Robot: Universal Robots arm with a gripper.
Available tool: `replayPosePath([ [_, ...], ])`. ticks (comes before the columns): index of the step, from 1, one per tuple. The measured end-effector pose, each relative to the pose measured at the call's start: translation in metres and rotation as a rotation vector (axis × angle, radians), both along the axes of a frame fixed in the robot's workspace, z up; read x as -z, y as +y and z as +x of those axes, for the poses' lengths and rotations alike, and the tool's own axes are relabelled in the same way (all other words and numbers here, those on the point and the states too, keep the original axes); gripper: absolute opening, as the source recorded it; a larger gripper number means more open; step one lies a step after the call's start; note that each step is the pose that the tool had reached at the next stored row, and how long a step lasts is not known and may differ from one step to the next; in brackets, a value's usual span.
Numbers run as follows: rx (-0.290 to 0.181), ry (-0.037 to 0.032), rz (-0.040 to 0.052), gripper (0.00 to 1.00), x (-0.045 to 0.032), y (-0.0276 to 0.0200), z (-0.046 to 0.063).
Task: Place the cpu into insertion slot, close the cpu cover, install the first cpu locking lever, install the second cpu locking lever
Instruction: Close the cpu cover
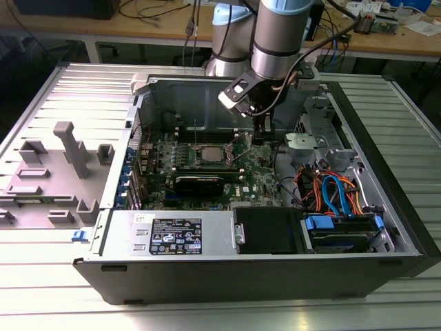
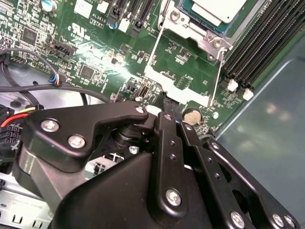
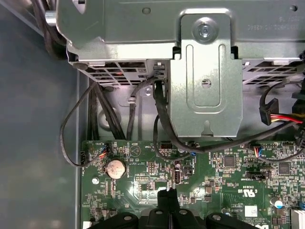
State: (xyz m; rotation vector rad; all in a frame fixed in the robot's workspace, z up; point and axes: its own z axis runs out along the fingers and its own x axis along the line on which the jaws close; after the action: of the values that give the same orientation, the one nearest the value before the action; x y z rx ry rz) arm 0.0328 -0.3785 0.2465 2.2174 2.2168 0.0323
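already the cpu sits in the slot with the cpu cover open. the gripper hangs beside it, jaws together, likely to press, not grasp.

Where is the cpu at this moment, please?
The cpu lies in the insertion slot on the green board, near the middle of the open case in the exterior view, to the exterior view's left of the tool.

Underneath, a ribbed silver-grey metal bench, washed with bright glare toward the exterior view's near left. On it at that left, pale grey moulded plastic holders. Across the back, a long pale wooden-topped bench on white legs, hung with dangling cables, dark beneath.
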Motion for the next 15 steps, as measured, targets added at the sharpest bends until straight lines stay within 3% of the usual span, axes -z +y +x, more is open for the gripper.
replayPosePath([
  [15,0.0,0.0028,0.0004,0.11,0.0001,0.0,-0.0051],
])
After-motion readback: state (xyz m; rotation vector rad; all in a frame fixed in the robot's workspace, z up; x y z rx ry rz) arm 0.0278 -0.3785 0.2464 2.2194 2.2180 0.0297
